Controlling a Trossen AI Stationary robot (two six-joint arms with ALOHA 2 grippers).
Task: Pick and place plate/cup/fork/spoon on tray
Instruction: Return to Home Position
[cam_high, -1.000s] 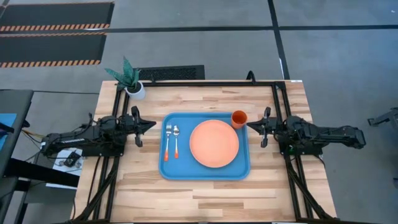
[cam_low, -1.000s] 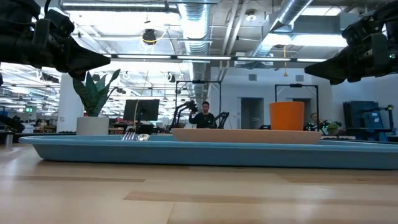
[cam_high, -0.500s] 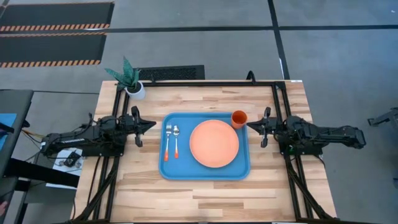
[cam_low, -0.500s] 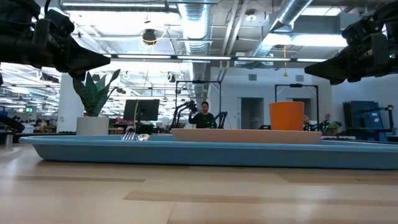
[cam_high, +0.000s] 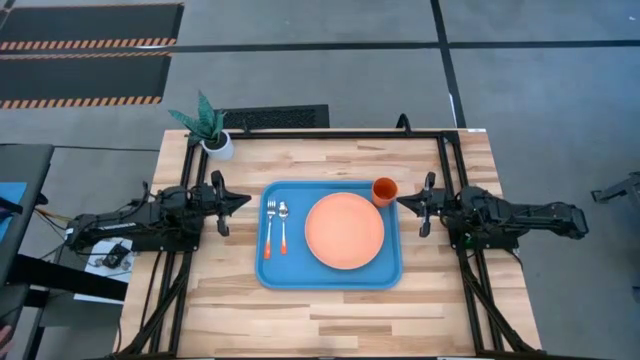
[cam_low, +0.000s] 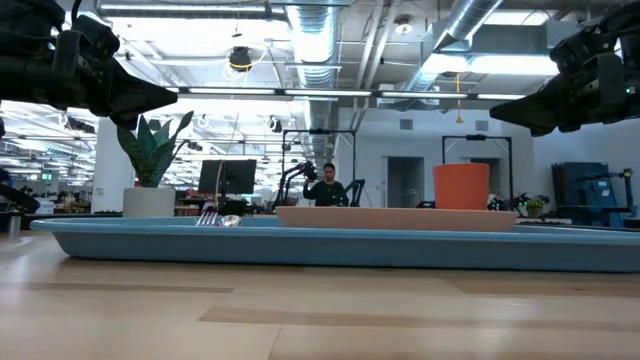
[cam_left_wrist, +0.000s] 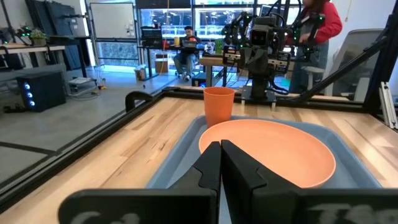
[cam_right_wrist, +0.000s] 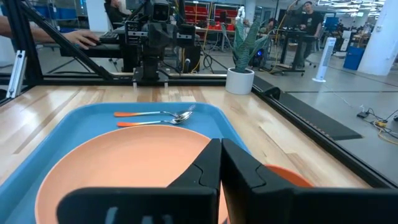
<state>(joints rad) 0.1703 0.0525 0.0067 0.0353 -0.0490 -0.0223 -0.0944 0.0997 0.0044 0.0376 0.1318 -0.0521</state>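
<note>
The blue tray (cam_high: 272, 275) lies in the middle of the table. The salmon-orange plate (cam_high: 344, 230) lies flat in it. The fork (cam_high: 269, 228) and spoon (cam_high: 283, 226) lie side by side on the tray floor left of the plate. The orange cup (cam_high: 384, 190) stands upright at the tray's far right corner. My left gripper (cam_high: 244, 200) is shut and empty, raised off the tray's left edge; its shut fingers show in the left wrist view (cam_left_wrist: 220, 163). My right gripper (cam_high: 403, 203) is shut and empty, raised off the tray's right edge, near the cup; it shows in the right wrist view (cam_right_wrist: 220, 160).
A white pot with a green plant (cam_high: 212, 132) stands at the table's far left corner. Black frame rails (cam_high: 450, 180) run along the table's left, right and far sides. Bare wood (cam_high: 330, 320) lies in front of the tray. People show in the room beyond.
</note>
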